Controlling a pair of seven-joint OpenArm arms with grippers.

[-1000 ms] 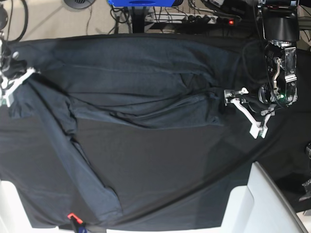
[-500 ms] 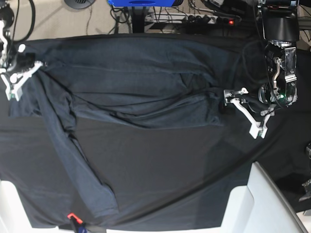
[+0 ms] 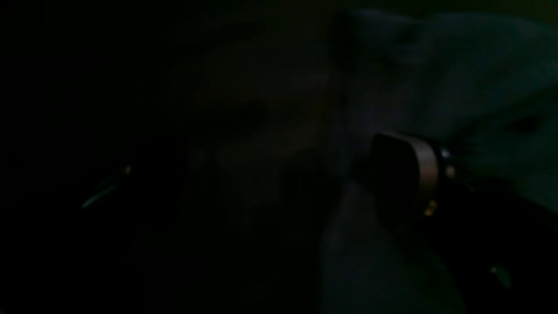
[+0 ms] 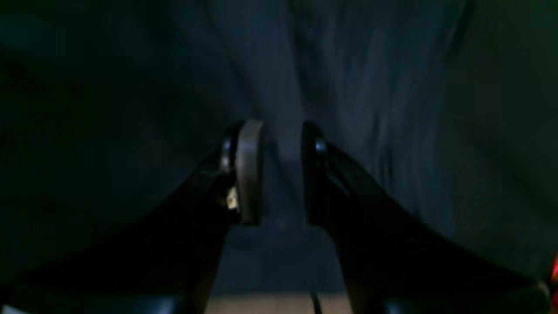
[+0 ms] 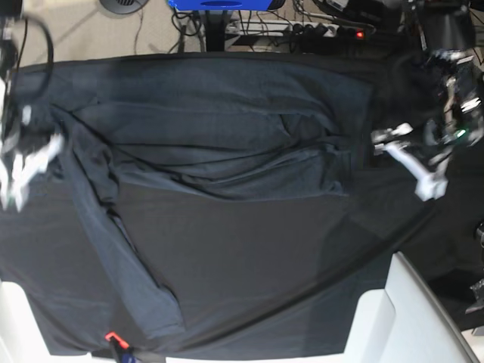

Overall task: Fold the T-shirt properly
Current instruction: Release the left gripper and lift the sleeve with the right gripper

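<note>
Surface: black tablecloth [image 5: 287, 257] over the desk, cables and a power strip [image 5: 302, 30] behind it.
T-shirt [image 5: 219, 128]: spread wrinkled across the far half of the desk, one long strip trailing toward the near edge.
Right gripper [image 4: 282, 174]: jaws slightly parted over the cloth, nothing visibly pinched between them.
Left gripper [image 5: 412, 162]: spread wide, empty, just beside the shirt's edge.
</note>
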